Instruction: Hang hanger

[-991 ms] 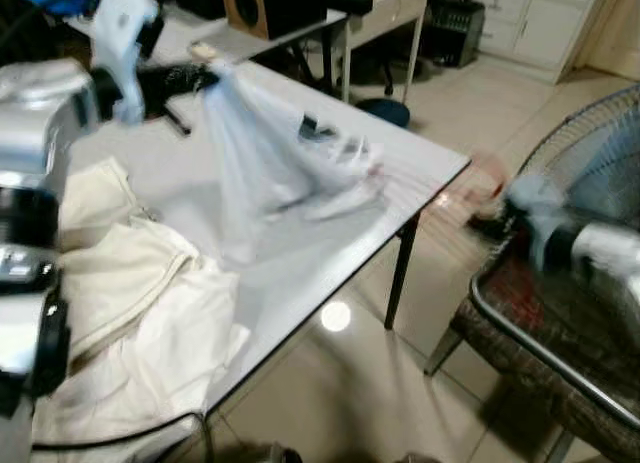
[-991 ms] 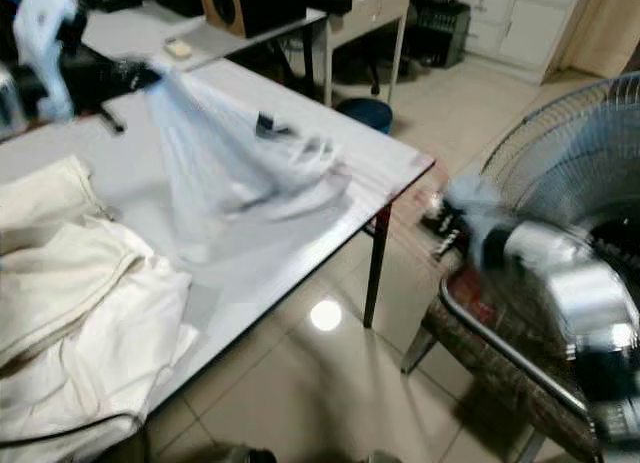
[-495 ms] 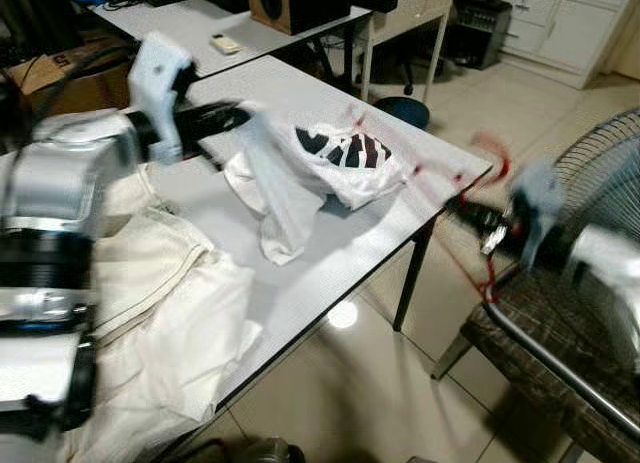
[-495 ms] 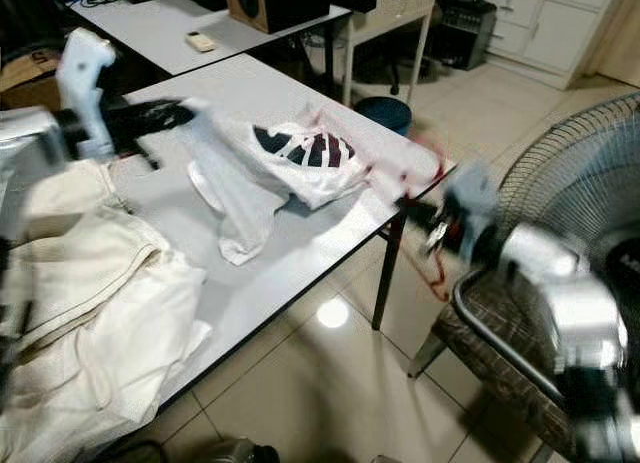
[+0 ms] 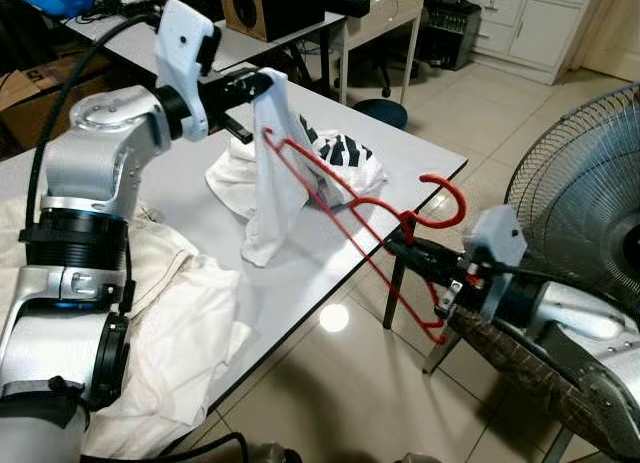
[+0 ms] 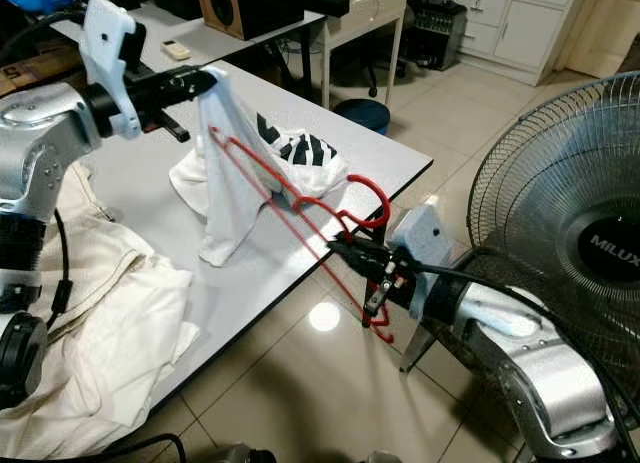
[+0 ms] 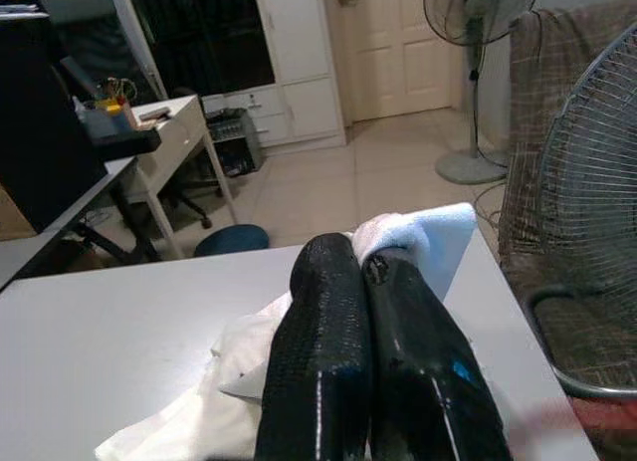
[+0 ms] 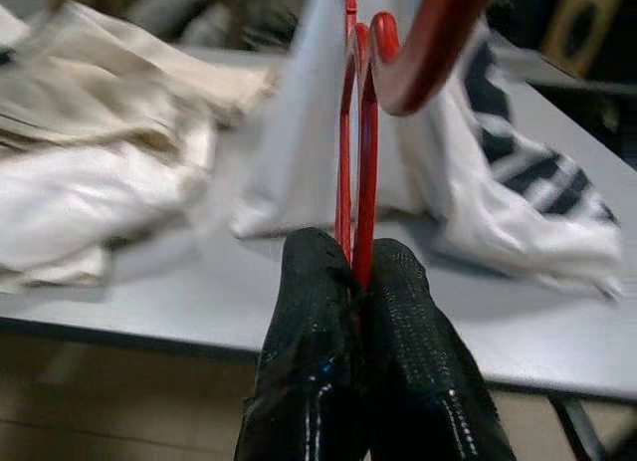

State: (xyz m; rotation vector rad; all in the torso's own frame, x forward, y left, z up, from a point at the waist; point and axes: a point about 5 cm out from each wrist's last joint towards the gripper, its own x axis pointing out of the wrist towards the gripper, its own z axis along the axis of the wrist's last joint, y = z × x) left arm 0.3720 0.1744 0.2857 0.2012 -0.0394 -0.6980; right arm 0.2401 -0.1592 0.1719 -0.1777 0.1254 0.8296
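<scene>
My left gripper (image 5: 262,81) is shut on a corner of a white shirt (image 5: 272,173), holding it up over the grey table (image 5: 320,273); the shirt's black-striped part (image 5: 345,155) still lies on the table. In the left wrist view the black fingers (image 7: 328,312) pinch pale cloth (image 7: 423,232). My right gripper (image 5: 393,245) is shut on a red hanger (image 5: 330,188) near its hook (image 5: 447,191), off the table's corner. The hanger's far end touches the hanging cloth. The right wrist view has the red hanger (image 8: 356,132) clamped between the fingers (image 8: 309,312).
Cream clothes (image 5: 150,313) are heaped on the table's near left. A standing fan (image 5: 590,193) and a metal-framed chair (image 5: 530,353) are close on the right, by my right arm. Desks, a speaker (image 5: 262,5) and white cabinets stand behind. Tiled floor lies below.
My left gripper moved the shirt corner a little sideways. My right arm swung the red hanger in from the table's corner until its far end reached the hanging cloth. The camera also shifted.
</scene>
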